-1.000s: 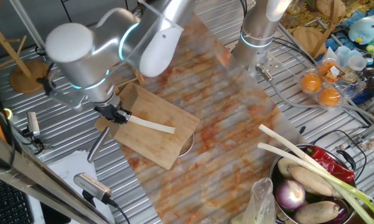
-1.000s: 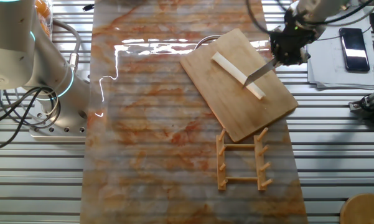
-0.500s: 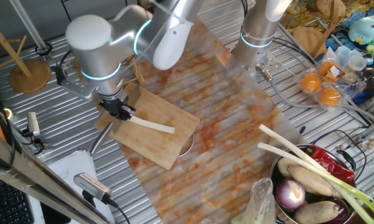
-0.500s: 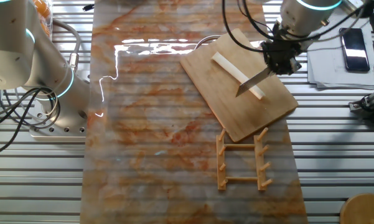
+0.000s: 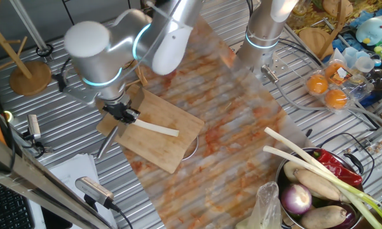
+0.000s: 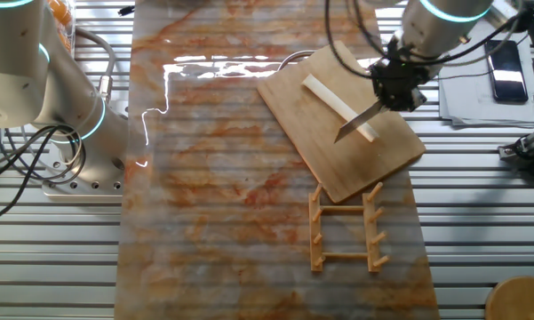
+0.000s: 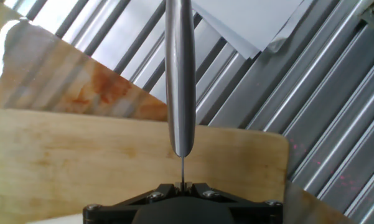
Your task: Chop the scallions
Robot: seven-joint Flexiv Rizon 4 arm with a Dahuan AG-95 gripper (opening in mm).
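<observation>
Ribbed metal table (image 6: 480, 222) with a marbled mat (image 6: 213, 204) across it; you have the wooden cutting board (image 6: 324, 147) on the mat's edge. The scallions (image 6: 338, 107), one pale uncut stick, lie diagonally on the board. Your gripper (image 6: 398, 82) is clamped on a knife (image 6: 357, 120), blade angled over the stick's end nearest it.

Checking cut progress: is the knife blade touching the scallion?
Cannot tell. In the other fixed view the knife blade crosses the scallion near its end, but no view shows contact or a gap plainly.
</observation>
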